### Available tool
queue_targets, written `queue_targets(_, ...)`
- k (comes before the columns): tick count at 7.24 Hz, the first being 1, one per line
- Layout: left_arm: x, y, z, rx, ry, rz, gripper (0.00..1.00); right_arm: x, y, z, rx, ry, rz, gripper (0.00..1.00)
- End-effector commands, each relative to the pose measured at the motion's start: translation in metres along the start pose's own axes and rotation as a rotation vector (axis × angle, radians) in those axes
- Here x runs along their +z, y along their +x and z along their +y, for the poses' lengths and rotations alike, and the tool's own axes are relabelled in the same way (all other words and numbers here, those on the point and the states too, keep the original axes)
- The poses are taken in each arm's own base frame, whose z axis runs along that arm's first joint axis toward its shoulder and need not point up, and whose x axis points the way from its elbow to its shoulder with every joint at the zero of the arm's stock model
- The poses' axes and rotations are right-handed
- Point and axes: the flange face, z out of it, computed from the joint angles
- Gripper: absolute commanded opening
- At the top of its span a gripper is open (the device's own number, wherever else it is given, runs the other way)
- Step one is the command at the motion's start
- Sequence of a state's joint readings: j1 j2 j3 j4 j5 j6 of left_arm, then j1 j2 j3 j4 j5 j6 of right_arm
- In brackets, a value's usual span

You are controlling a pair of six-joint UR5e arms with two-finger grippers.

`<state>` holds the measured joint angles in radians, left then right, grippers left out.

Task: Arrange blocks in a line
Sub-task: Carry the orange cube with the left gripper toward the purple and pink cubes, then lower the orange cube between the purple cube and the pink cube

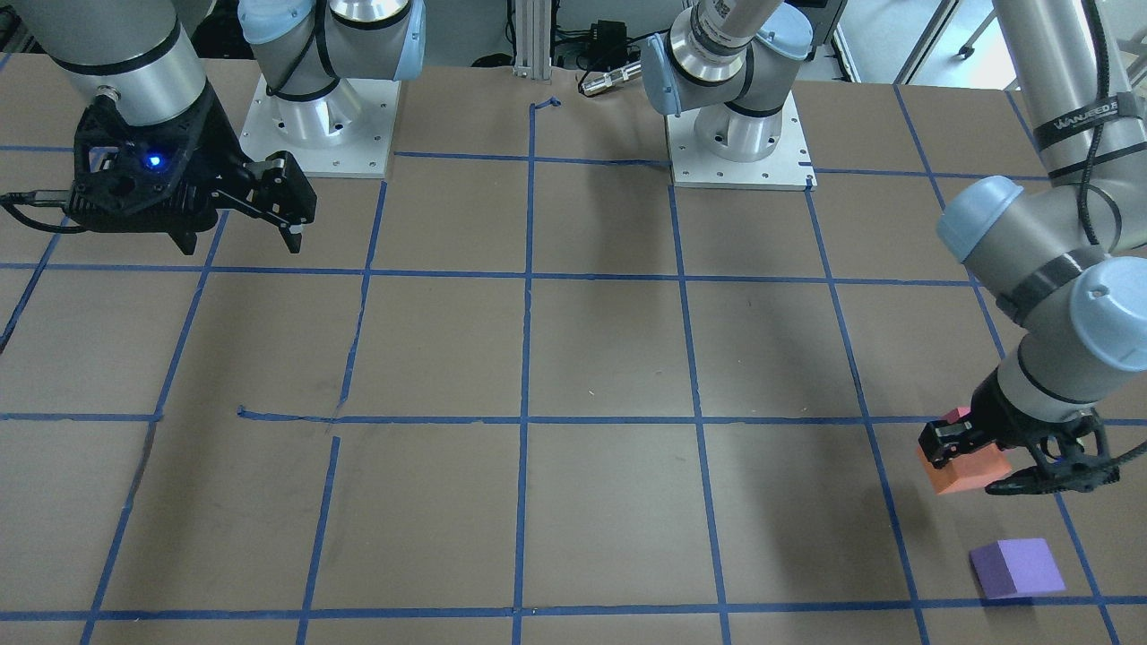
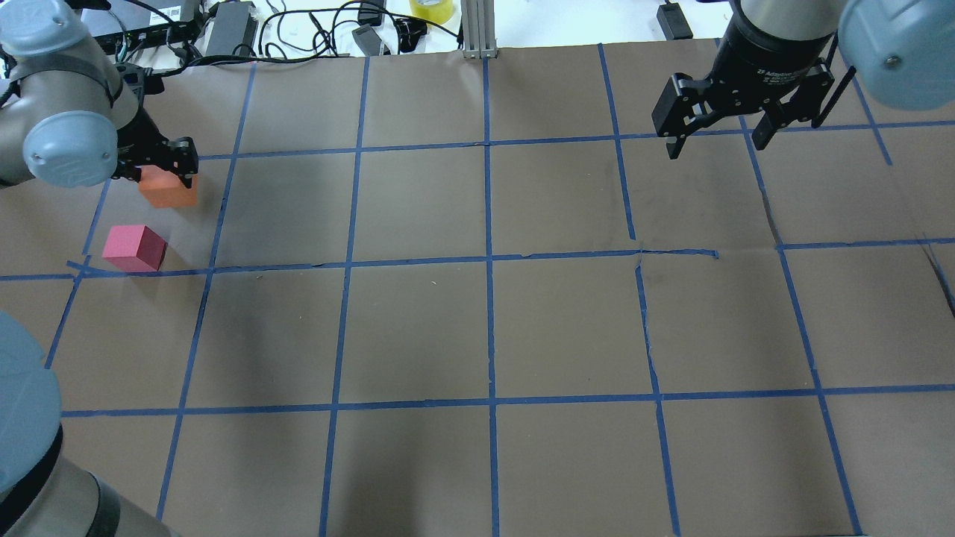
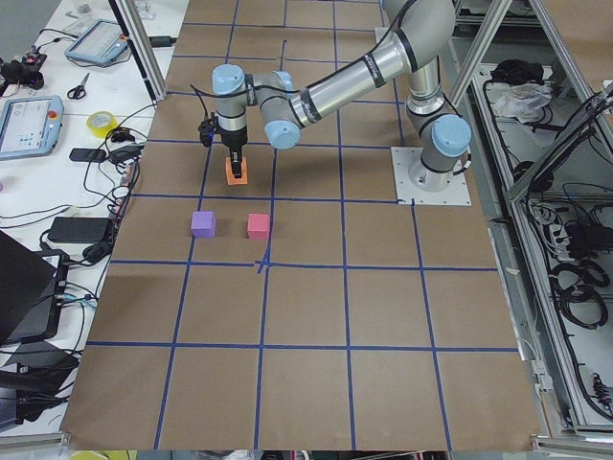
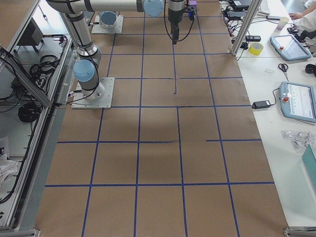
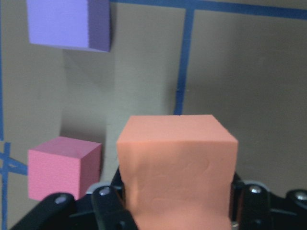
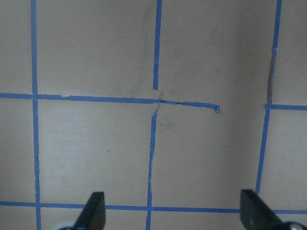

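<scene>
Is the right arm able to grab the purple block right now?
Probably not. The right gripper hangs open across the table, while the purple block lies near the left gripper, which holds the orange block there.

Robotics lab: paper-covered table (image 3: pixel 306 316) gridded in blue tape (image 1: pixel 524 358), arm base plates (image 1: pixel 789 168) bolted down, teach pendants (image 4: pixel 297 101) alongside, cables (image 2: pixel 298 22) just past the left gripper (image 2: pixel 158 173).

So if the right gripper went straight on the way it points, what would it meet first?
Probably just the paper-covered table, near a blue tape crossing; nothing shows between the open right gripper and it.
</scene>
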<state>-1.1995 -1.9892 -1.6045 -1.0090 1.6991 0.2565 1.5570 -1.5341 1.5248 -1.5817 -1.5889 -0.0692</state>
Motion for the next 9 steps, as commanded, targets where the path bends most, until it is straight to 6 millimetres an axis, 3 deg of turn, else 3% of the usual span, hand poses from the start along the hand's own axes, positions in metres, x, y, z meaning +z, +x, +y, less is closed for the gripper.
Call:
queue_targets(1, -0.002, -0.056, -0.007, 0.003, 0.011, -0.005, 0.23, 0.000, 0.001, -0.001, -0.013, 0.004, 0.004, 1.00)
queue_targets(2, 0.003, -0.070, -0.014, 0.039, 0.014, -0.008, 0.09, -0.001, 0.000, 0.000, -0.015, 0.006, 0.002, 1.00)
queue_targets(3, 0.015, -0.076, -0.020, 0.039, 0.018, 0.029, 0.07, -0.001, 0.000, 0.000, -0.014, 0.006, 0.002, 1.00)
queue_targets(6, 0.022, -0.077, -0.027, 0.065, 0.022, 0.041, 0.07, -0.001, 0.000, 0.000, -0.010, 0.006, 0.002, 1.00)
queue_targets(7, 0.032, -0.077, -0.029, 0.177, 0.017, 0.045, 0.07, -0.001, 0.000, 0.000, -0.009, 0.006, 0.002, 1.00)
queue_targets(9, 0.032, -0.082, -0.042, 0.239, 0.034, 0.036, 0.07, -0.003, 0.000, 0.000, -0.001, 0.009, 0.001, 1.00)
